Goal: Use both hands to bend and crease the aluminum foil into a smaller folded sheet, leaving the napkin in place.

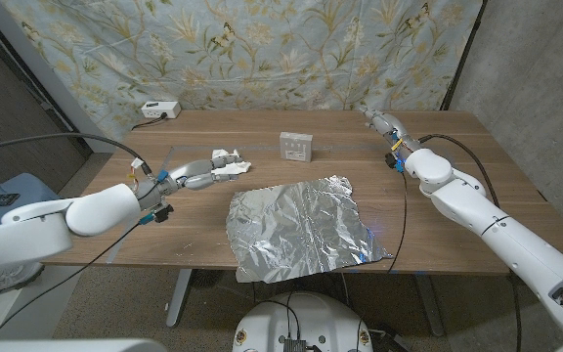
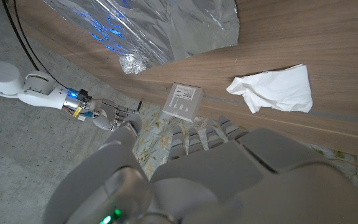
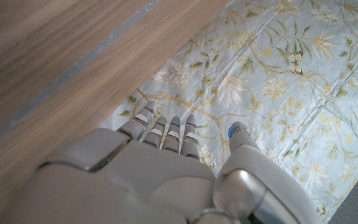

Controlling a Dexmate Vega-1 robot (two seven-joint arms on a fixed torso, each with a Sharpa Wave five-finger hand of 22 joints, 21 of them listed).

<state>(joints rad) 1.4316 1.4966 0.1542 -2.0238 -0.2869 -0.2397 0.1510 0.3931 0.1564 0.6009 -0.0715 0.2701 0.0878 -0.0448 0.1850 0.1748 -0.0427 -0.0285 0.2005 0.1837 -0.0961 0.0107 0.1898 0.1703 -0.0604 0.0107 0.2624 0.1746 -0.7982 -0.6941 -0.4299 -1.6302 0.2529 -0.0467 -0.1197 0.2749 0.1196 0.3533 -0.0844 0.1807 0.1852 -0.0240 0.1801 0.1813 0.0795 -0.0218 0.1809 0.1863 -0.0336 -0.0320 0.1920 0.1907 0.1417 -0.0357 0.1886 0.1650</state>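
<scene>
Foil (image 1: 301, 230) lies crumpled, unfolded, at worktop (image 1: 457, 196) front edge, one corner overhanging. Napkin (image 1: 231, 161) near left hand (image 1: 203, 174), just beyond fingertips; that hand empty, fingers extended. Right hand (image 1: 384, 124) at far right corner, empty, fingers straight. Small white box (image 1: 295, 147) behind foil; contents not visible.

A wooden table (image 1: 457, 176) stands before a pale blue curtain (image 1: 262, 49) printed with leaves and birds. Grey wall (image 1: 536, 59) rises at the right; the floor (image 1: 96, 303) is grey.
</scene>
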